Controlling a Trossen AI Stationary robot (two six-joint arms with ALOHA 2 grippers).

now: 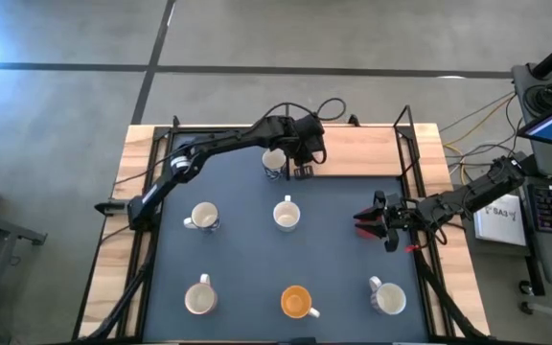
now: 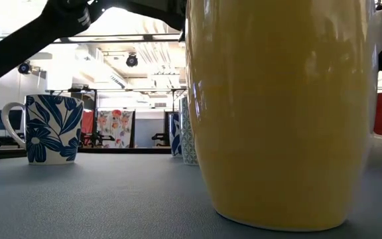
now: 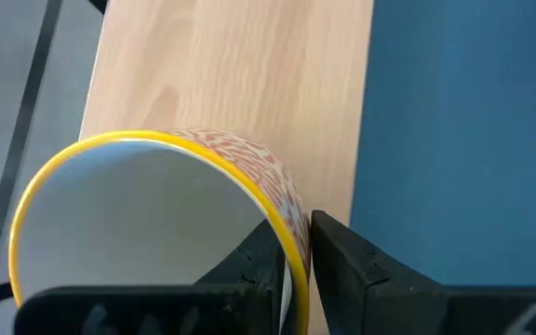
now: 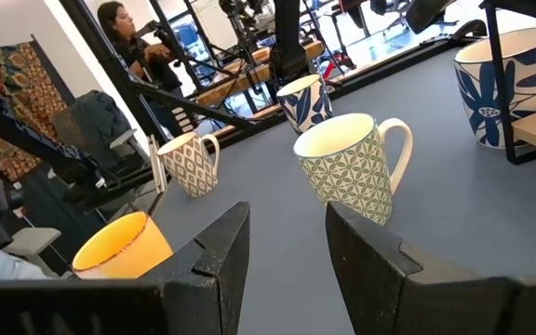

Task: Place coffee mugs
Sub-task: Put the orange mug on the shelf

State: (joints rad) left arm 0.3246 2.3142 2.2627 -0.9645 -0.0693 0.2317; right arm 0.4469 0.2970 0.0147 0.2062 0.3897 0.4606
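Observation:
Several mugs stand upright on the blue mat: a white one, one at the middle, one near left, an orange one and one near right. My left gripper is over the table's far middle, shut on a yellow-rimmed mug. My right gripper hovers open over the mat's right part, nothing between its fingers; a green-patterned mug stands ahead of it. Something red shows at its tip; what it is I cannot tell. My left gripper pinches the yellow-rimmed mug's wall at the rim, one finger inside the cup and one finger outside. The fingers come from above, pointing down. The mug is upright over the wooden strip; whether its base rests there is hidden by the mug.
A bare wooden strip runs along the far edge beside the mat. Black frame bars stand at the table's sides. In the low view the orange mug fills the front, with a blue-flowered mug to the left. A person is in the room beyond.

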